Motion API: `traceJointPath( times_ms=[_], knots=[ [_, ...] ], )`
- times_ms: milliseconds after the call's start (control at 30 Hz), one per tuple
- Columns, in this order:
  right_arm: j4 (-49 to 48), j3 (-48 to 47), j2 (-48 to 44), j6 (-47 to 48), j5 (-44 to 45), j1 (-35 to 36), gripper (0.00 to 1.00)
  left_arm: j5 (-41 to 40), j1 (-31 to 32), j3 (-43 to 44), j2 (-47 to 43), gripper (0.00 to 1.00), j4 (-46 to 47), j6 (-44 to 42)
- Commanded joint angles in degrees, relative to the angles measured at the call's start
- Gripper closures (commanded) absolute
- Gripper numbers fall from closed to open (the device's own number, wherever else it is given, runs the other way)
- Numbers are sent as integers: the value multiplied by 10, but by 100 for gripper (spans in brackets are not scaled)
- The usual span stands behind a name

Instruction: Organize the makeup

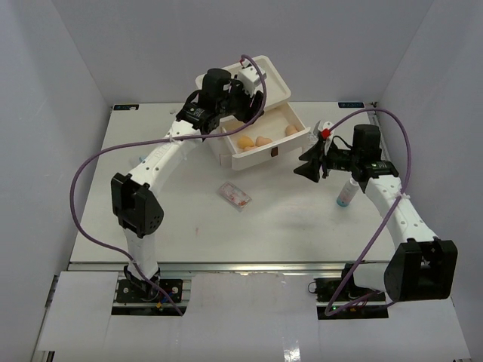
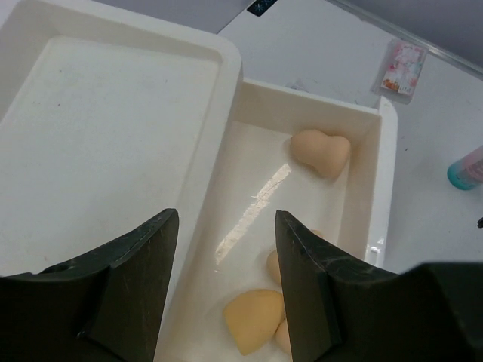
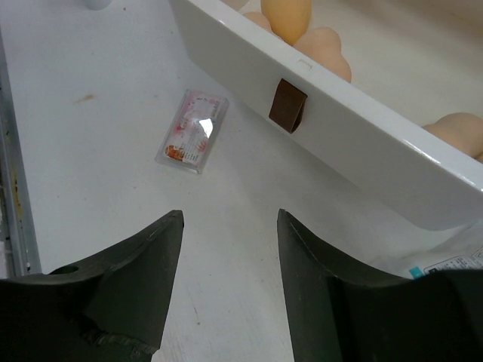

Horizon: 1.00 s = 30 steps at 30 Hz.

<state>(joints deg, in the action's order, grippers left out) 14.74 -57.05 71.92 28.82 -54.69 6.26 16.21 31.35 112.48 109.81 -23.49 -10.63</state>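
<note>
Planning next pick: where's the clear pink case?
Top view: the case lies on the table, centre, just in front of the open drawer.

Drawer (image 1: 260, 157) open above, sponges (image 1: 254, 141) along its front, bare table (image 1: 189, 219) around case (image 1: 235, 195), bottle (image 1: 345, 197) seemingly under right arm (image 1: 394, 197)

Cream drawer box (image 1: 275, 87) sat at far centre of white table (image 1: 189, 219), shallow tray recess on top. One drawer (image 1: 256, 157) was pulled out toward the near side, angled. Brown tab pull (image 3: 289, 105) on drawer front. Pale walls (image 1: 60, 75) on three sides.
</note>
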Motion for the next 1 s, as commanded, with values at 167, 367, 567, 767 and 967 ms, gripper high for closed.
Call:
traceJointPath(
  times_ms=[167,367,567,767,967],
  knots=[
    [-26,-52,57,20,108,54,50,-33,2,29,41,39,-6,-34],
    [-36,-53,77,15,115,60,51,-50,2,38,57,40,-3,-37],
    [-43,-54,91,12,117,64,50,-67,2,45,57,39,8,-41],
    [-51,-55,102,5,119,67,49,-74,2,43,54,39,14,-45],
    [-59,-64,117,-4,129,75,49,-63,2,4,49,54,14,-43]
  ],
)
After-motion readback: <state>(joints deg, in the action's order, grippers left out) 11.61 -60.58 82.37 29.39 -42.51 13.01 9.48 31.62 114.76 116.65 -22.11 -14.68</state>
